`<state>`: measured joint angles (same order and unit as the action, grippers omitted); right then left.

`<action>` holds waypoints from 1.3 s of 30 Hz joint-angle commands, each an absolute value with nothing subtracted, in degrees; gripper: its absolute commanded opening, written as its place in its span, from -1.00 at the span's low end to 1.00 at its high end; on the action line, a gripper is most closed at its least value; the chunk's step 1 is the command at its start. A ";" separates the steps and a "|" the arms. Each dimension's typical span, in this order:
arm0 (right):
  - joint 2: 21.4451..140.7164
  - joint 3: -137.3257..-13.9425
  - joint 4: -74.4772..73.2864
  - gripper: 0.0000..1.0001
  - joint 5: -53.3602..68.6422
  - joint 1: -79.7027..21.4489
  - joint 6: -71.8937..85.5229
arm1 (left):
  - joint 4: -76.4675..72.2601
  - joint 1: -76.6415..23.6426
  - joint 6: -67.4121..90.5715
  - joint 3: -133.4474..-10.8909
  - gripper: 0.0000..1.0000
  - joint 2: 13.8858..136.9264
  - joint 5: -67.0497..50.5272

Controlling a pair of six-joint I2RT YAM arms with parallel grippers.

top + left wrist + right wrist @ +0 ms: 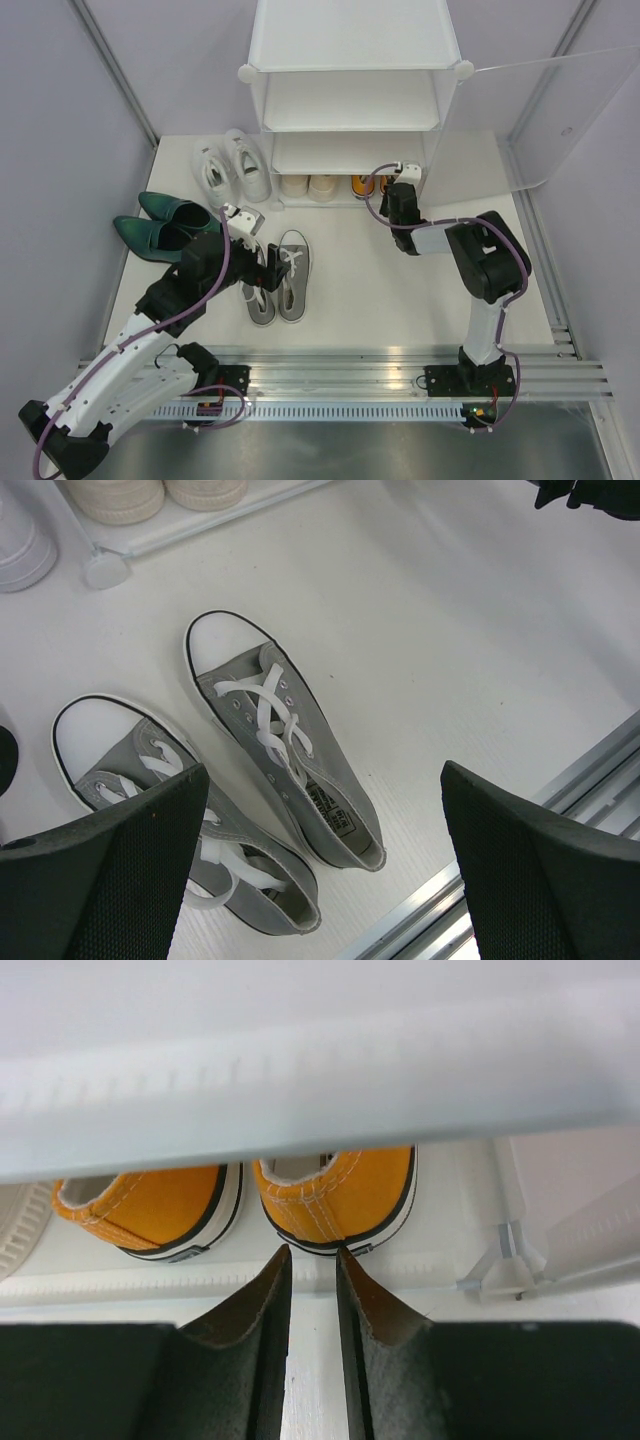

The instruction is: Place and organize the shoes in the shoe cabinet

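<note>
Orange shoes point(340, 1195) sit heels out on the bottom shelf of the cabinet point(355, 60).
The right gripper point(312, 1260), narrowed to an empty slit, hangs just before them. The left gripper point(320, 780) gapes wide above the grey shoes point(290, 760) on the table point(400, 290).

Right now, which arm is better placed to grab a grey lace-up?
Left, likely. The left pincer hangs open right over the grey lace-ups; the right pincer is off at the cabinet, by the orange shoes.
</note>
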<state>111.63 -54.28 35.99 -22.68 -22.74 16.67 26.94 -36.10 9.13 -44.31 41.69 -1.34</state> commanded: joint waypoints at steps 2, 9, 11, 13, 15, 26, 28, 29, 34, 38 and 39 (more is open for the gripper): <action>112.06 -56.95 39.82 -0.42 -22.24 -21.45 16.26 | 26.01 -36.12 7.38 -46.23 0.99 41.92 -0.26; 108.03 -52.83 39.73 -0.35 -20.48 -21.45 17.22 | 26.02 -36.12 7.38 -46.32 0.99 41.75 -0.18; 106.18 -51.16 39.46 -0.31 -19.43 -21.45 18.10 | 26.02 -36.04 7.47 -46.32 0.99 41.57 -0.35; 102.76 -47.82 39.46 -0.24 -18.29 -21.62 19.07 | 26.02 -35.95 7.47 -46.41 0.99 41.49 -0.35; 98.90 -44.41 39.11 -0.16 -17.67 -21.62 19.68 | 26.10 -36.04 7.56 -46.41 0.99 41.31 -0.35; 83.24 -35.16 24.89 -0.07 -24.34 -35.83 26.19 | 26.02 -36.04 8.09 -46.32 0.99 38.32 5.96; 80.43 -35.07 21.98 -0.06 -24.09 -39.00 28.56 | 25.93 -36.12 8.35 -46.14 0.99 37.44 7.81; 79.55 -34.98 21.36 -0.05 -23.04 -39.72 29.61 | 25.93 -36.12 8.44 -46.23 0.99 37.09 9.65; 76.91 -35.59 22.76 0.02 -13.90 -43.59 31.20 | 26.01 -36.04 9.23 -45.97 0.99 35.78 16.25; 76.90 -37.44 21.81 0.05 -12.48 -48.07 31.81 | 26.02 -36.12 9.67 -45.62 0.99 34.19 21.95; 77.69 -39.36 20.93 0.06 -12.65 -48.86 31.73 | 25.93 -36.04 9.84 -45.44 0.99 33.84 22.93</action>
